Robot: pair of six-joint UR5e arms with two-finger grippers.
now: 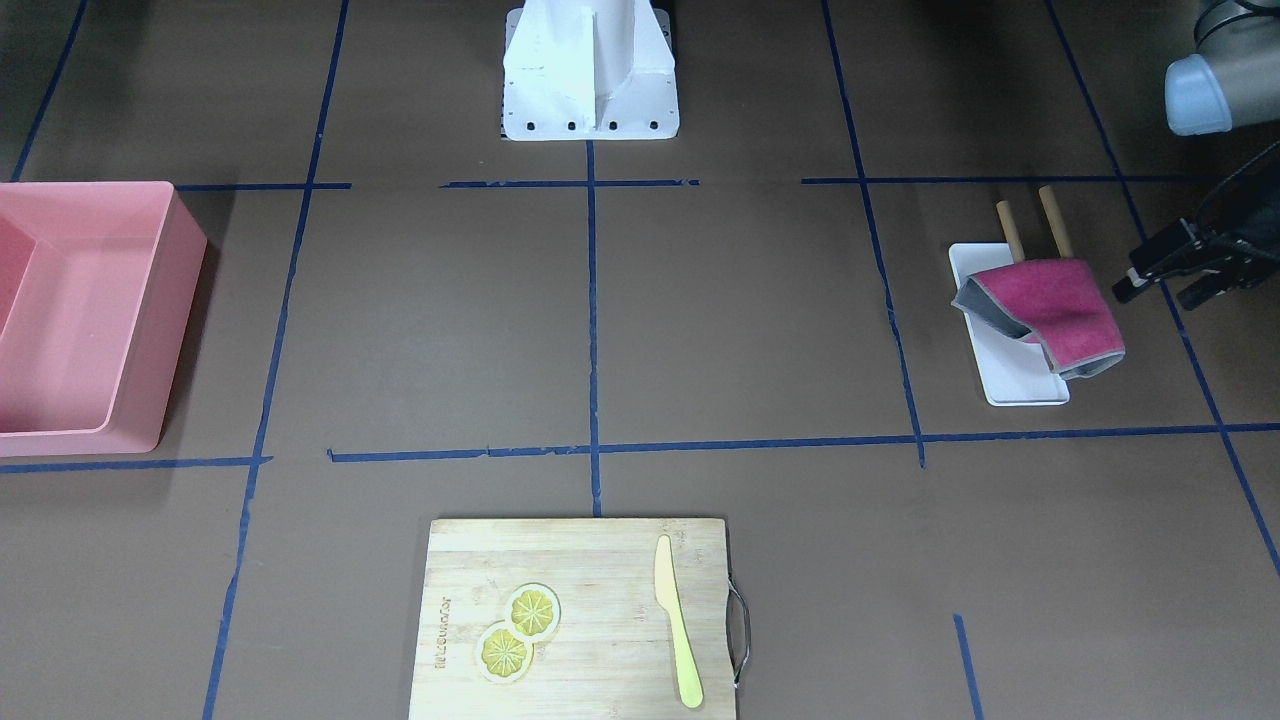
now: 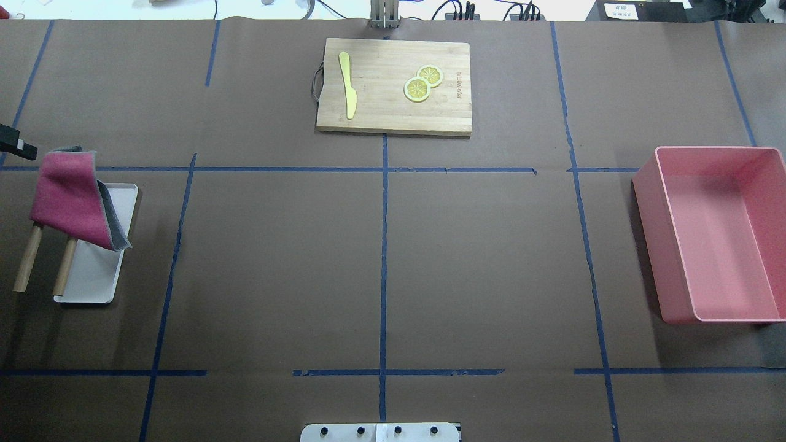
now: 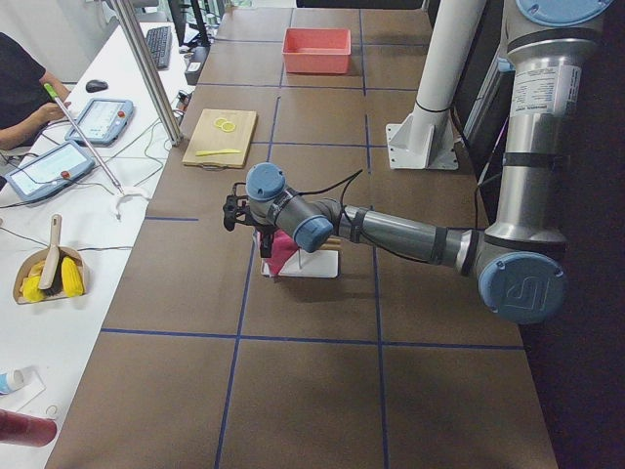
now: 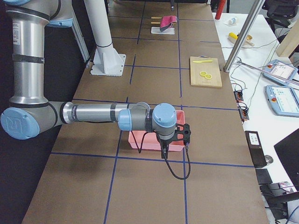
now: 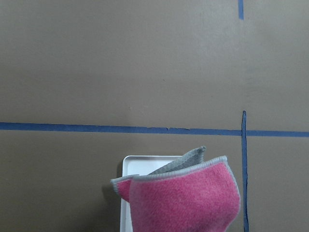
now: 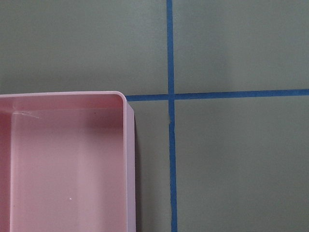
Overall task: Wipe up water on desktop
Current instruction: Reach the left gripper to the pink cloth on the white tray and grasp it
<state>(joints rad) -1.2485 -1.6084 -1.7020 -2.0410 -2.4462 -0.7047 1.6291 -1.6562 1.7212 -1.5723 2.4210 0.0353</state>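
The counter point(image 2: 276, 264), a broad matte dark-brown top divided into rectangles by thin blue tape lines point(image 2: 383, 245), stretched across the whole scene and carried everything else.

On its left end stood a small white tray point(image 1: 1020, 385) with 2 wooden dowels point(image 1: 1010, 228) slanting up over it. A magenta cloth point(image 1: 1050, 305) with a grey backing hung folded across those dowels, above the tray.

The left gripper point(image 1: 1158, 290) hovered just beside the cloth, on its outer side and not touching it. Its 2 black fingers point(image 1: 1170, 250) were spread apart with nothing between them. The left wrist view looked down on the cloth and on a corner of the tray.

A bamboo cutting board point(image 2: 381, 116) lay at the far middle edge of the counter. On it were a yellow knife point(image 2: 347, 83) and 2 lemon slices point(image 2: 417, 90), the slices touching each other and well apart from the knife.

A pink bin point(image 2: 724, 233) sat on the right end. The right gripper point(image 4: 165, 143) hung near the bin's outer corner. It showed only in the side view, and its fingers were spread apart.
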